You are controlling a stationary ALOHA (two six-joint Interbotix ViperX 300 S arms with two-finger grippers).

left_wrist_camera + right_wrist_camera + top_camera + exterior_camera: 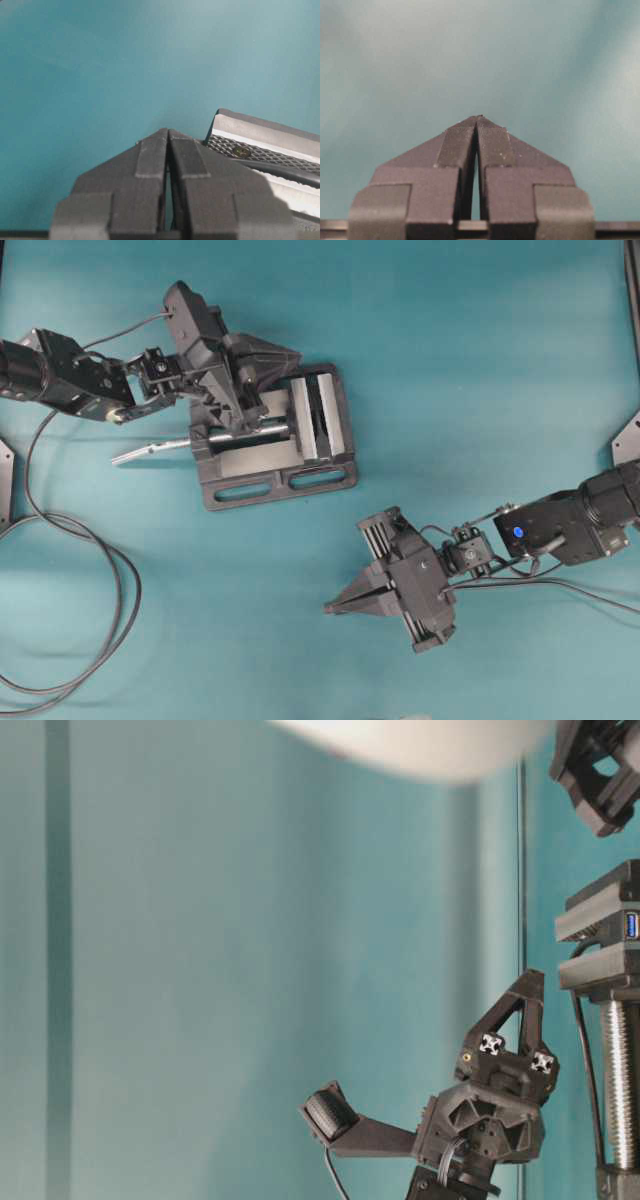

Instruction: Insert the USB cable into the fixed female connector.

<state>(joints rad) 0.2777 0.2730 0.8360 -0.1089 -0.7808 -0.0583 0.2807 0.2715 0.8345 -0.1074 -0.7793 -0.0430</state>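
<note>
Teal table, seen from above, with two black robot arms reaching in from either side. A dark metal vise sits left of centre.

The left gripper hangs over the vise's back edge. Its jaws are pressed together on nothing. The right gripper hovers lower down, apart from the vise and pointing left. It is likewise closed tight and empty, as its wrist view shows.

The connector is clamped in the vise. From table level it shows as a small black body with a blue port. From above I cannot pick it out between the vise jaws. A looping cable trails off across the left of the table.

A thin dark line runs from under the right gripper to the right edge. It may be the USB cable, though it could be the arm's own wiring. No silver plug shows in any view.

Nothing has been picked up, so the step in hand looks like fetching the plug. To do it well, the gripper should open first, then close on the cable just behind the plug so that the metal end sticks out. After that, the plug should be lined up level and square with the port and pushed straight in. A skewed approach would likely jam.
</note>
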